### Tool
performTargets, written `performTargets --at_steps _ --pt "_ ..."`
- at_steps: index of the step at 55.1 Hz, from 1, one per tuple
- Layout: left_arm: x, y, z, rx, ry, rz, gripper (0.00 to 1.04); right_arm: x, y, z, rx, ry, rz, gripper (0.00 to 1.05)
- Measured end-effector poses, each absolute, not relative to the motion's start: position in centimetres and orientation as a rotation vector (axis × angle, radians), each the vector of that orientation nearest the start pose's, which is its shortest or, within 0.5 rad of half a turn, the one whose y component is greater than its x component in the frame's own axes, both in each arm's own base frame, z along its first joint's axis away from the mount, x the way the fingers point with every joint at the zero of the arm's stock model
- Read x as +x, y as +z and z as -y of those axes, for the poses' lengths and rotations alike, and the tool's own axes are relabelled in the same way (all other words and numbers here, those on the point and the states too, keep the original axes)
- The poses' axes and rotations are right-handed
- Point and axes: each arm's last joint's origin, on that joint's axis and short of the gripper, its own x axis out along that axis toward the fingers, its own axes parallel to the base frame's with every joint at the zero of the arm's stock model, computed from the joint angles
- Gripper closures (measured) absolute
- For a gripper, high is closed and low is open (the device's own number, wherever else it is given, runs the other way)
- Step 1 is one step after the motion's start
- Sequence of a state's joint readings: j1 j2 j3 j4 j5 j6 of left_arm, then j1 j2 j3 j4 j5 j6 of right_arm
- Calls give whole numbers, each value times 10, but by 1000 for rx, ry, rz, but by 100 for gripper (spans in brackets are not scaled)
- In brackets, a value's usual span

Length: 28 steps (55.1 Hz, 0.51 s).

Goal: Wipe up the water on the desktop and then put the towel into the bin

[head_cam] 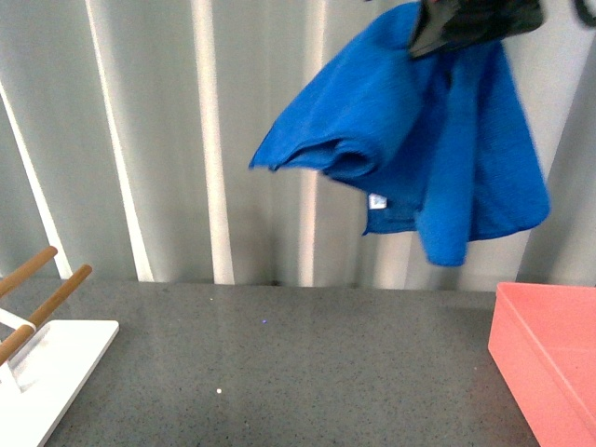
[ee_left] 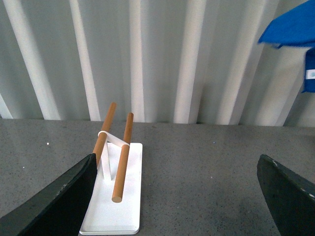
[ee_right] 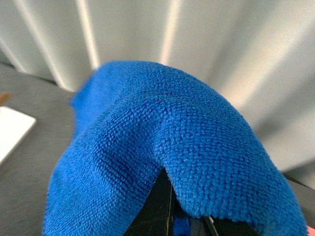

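Royal-blue microfibre up in the air: the towel [head_cam: 438,158] dangles high above the dark speckled desktop [head_cam: 307,363], pinched at its top by the right gripper [head_cam: 470,26], whose jaws are clamped on the cloth (the right wrist view shows little but blue fuzz draped over the dark fingers [ee_right: 157,211]). Low at the right sits the salmon-pink bin [head_cam: 549,358], with the towel's hem well clear above it. Over on the left, the left gripper [ee_left: 177,196] hangs with its jaws spread wide and holding nothing, and the white rack base [ee_left: 113,216] with its wooden rods [ee_left: 122,162] shows on the desktop between its fingers.
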State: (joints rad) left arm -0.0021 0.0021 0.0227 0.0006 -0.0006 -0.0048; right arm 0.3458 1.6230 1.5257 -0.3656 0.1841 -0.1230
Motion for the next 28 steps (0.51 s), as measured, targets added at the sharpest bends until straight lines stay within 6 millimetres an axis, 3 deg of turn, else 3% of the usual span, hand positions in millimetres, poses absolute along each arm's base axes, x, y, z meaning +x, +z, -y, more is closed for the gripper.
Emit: performTargets --at_steps 6,14,19,28 --pt "96 171 0 -5 -2 21 7 356 382 -79 -306 -142 -451 101" --pt "96 171 0 -5 -2 21 7 356 395 -17 -355 -488 -490 101" --pt "96 171 0 -5 -2 21 7 347 384 18 -309 -498 -579 101" --pt "96 171 0 -5 -2 21 7 345 347 35 -233 -430 -656 101"
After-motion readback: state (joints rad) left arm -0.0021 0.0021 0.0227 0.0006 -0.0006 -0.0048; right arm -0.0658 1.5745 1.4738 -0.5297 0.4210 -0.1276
